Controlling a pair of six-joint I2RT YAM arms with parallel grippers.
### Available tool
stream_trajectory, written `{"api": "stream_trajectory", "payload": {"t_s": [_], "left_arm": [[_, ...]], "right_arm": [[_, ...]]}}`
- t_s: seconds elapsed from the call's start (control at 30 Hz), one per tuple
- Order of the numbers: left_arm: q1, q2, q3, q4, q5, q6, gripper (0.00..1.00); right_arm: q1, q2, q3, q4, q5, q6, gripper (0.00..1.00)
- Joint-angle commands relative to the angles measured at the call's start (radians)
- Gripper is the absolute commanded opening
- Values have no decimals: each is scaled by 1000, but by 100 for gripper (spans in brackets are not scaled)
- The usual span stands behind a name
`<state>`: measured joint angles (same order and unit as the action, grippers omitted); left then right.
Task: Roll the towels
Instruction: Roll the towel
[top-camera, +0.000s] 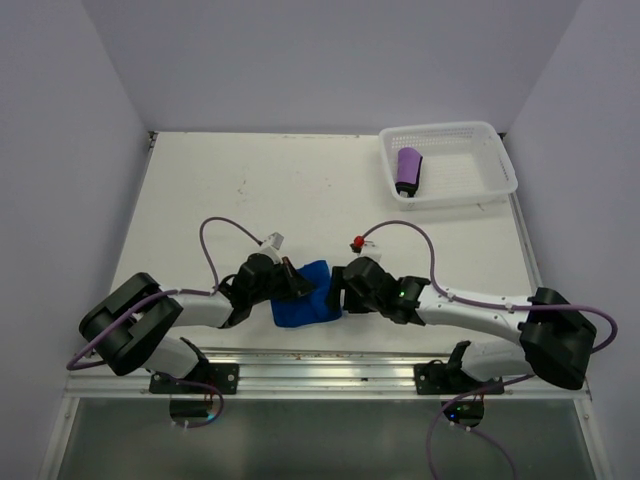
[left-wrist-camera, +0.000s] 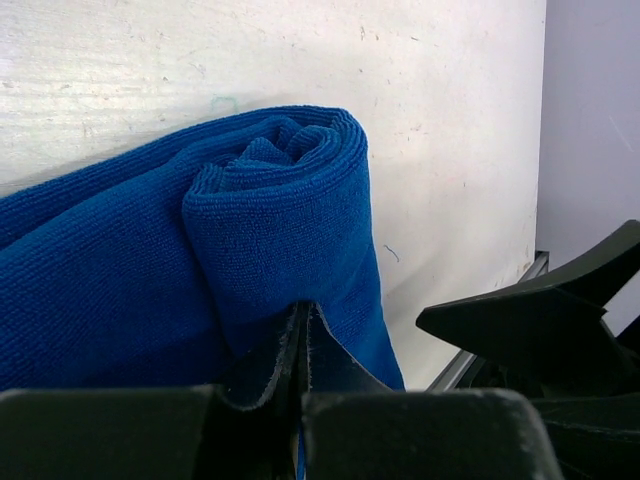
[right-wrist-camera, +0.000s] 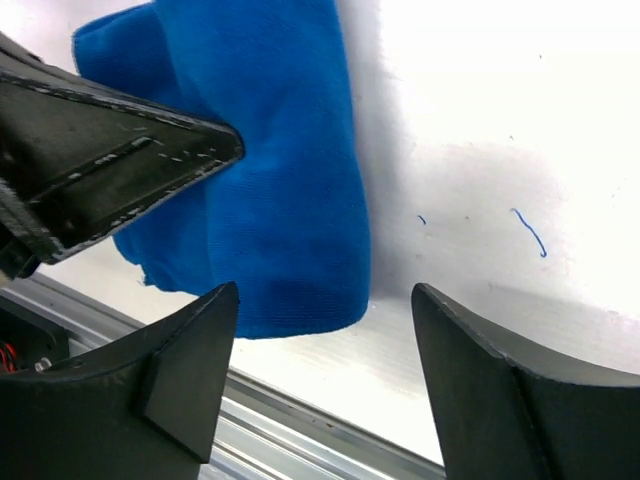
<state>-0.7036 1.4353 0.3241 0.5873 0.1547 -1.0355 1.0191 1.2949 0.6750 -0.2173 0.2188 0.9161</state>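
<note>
Top view: I see the blue towel (top-camera: 303, 295) partly rolled on the tabletop (top-camera: 240, 190) near the front edge, between my left tool (top-camera: 291, 279) and right tool (top-camera: 337, 290). The purple towel (top-camera: 408, 170) lies rolled in the basket (top-camera: 500, 165), far right. Left wrist view: the left tool is pressed together, pinching the blue towel's rolled end. Right wrist view: the right tool is spread wide, and the blue towel's end shows between its fingers

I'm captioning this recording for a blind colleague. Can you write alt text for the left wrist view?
The left hand is pinched shut on the near edge of a blue towel, whose end is curled into a loose roll on the white table. One of the right hand's black fingers juts in from the right.
</note>
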Motion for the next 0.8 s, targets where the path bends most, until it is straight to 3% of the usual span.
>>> {"api": "stream_trajectory", "payload": {"t_s": [0.0,0.23,0.43,0.77], "left_arm": [[-5,1,-13,-32,-52,31,0],[-5,-9,-23,-47,-60,32,0],[-5,-21,-42,-63,-78,29,0],[-5,-32,-43,-81,-95,25,0]], "right_arm": [[-13,-2,-53,51,-4,69,77],[-28,67,-107,237,-87,115,88],[-30,112,-141,369,-130,150,88],[-28,184,-138,380,-141,144,67]]}}
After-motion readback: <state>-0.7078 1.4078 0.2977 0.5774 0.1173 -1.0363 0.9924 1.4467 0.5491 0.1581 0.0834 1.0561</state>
